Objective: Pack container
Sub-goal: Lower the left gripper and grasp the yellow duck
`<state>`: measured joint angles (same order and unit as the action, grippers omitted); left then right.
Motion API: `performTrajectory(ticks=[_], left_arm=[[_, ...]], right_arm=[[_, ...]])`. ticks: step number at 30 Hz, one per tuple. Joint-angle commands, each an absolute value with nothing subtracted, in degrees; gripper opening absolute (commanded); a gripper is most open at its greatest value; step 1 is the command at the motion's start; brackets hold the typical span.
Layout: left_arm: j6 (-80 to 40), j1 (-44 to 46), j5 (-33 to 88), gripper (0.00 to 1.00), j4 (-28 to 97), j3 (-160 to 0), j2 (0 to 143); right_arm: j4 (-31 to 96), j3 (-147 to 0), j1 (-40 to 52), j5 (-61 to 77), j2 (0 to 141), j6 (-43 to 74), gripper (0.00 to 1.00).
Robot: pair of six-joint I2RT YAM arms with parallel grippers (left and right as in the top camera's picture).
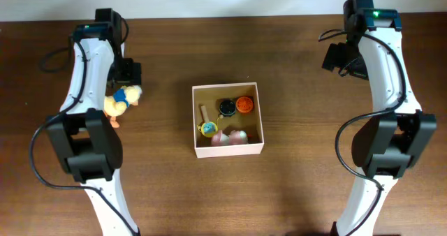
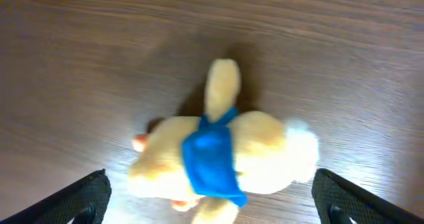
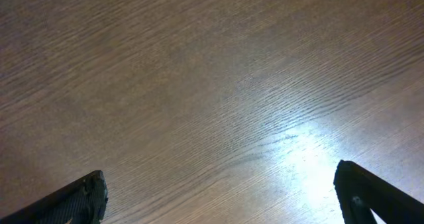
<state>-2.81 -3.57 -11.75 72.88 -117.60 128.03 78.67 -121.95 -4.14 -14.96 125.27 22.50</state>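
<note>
**A:** Yellow plush on the far left: a toy duck (image 1: 120, 102) with a blue scarf (image 2: 211, 159) lies on the brown wooden surface (image 1: 300, 194), and the left gripper (image 2: 215, 207) hangs right over it.

**B:** Look at those fingers (image 2: 86, 196) in the left wrist view. They're spread wide, one dark tip at each lower corner, with the duck between them and neither tip touching it. They're holding nothing.

**A:** Move right and there's the container (image 1: 230, 149) in the middle of the surface, white outside, tan inside, open-topped. It sits well to the right of the left fingers, with bare wood between.

**B:** It's stocked, too. An orange round piece (image 1: 244, 104) is in the far right corner with a dark round one (image 1: 227, 107) just beside it. A yellow toy (image 1: 209, 129) is against the left wall, and pink and white pieces (image 1: 230, 137) lie along the near wall. What they are exactly, I can't tell from up here.

**A:** Over on the right, the right gripper (image 3: 225, 207) is well apart from the container, toward the far right of the surface.

**B:** Its fingers (image 3: 371, 197) are parted wide as well, with only wood grain and a bright glare beneath.
</note>
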Motion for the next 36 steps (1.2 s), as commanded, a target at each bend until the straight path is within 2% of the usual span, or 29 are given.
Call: performTrajectory(ticks=[1, 7, 16, 25, 27, 31, 32, 36], left_arm=[[-8.3, -3.3, -7.7, 0.99, 73.6, -117.8, 129.9], [-9.3, -3.3, -8.1, 0.99, 73.8, -117.8, 131.2], [7.2, -3.3, -8.3, 1.0, 69.2, -117.8, 134.2], [13.5, -3.3, -8.3, 0.97, 67.3, -117.8, 138.3], [13.6, -3.3, -8.3, 0.92, 67.3, -117.8, 139.3], [13.6, -3.3, -8.4, 0.54, 67.5, -117.8, 139.7], [13.6, -3.3, -8.4, 0.48, 67.5, -117.8, 139.7], [13.6, -3.3, -8.4, 0.35, 68.0, -117.8, 139.7]], right_arm=[[78.7, -122.0, -4.2, -15.0, 125.1, 23.2, 0.99], [78.7, -122.0, -4.2, -15.0, 125.1, 23.2, 0.99], [78.7, -122.0, -4.2, -15.0, 125.1, 23.2, 0.99], [78.7, -122.0, -4.2, -15.0, 125.1, 23.2, 0.99], [78.7, -122.0, -4.2, -15.0, 125.1, 23.2, 0.99], [78.7, -122.0, -4.2, -15.0, 125.1, 23.2, 0.99], [78.7, -122.0, -4.2, -15.0, 125.1, 23.2, 0.99], [78.7, -122.0, -4.2, -15.0, 125.1, 23.2, 0.99]])
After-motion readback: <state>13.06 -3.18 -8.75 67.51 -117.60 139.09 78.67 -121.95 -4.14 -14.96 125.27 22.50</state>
